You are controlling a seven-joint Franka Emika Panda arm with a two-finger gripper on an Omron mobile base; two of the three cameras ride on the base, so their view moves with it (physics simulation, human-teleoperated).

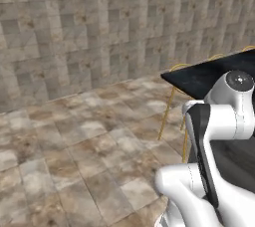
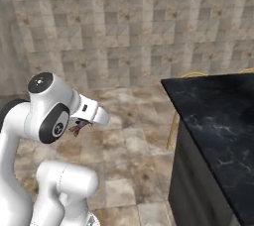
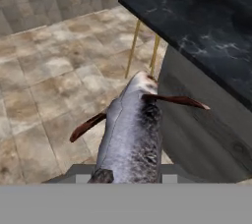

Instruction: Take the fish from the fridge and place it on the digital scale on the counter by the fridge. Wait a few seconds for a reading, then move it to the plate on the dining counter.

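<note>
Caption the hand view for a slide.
Hand shut on the fish, carried over tiled floor toward the dining counter.

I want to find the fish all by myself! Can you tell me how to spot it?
Find the big black dining counter with white veins, standing on the stone-tiled floor. Just beside its near corner, up in the air, the robot's gripper holds the fish. It is silvery grey with thin reddish-brown fins, unlike anything around it.

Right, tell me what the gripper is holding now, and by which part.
The gripper holds the fish by the end nearest the hand; its far end points toward the dining counter. That end is the tail.
</note>
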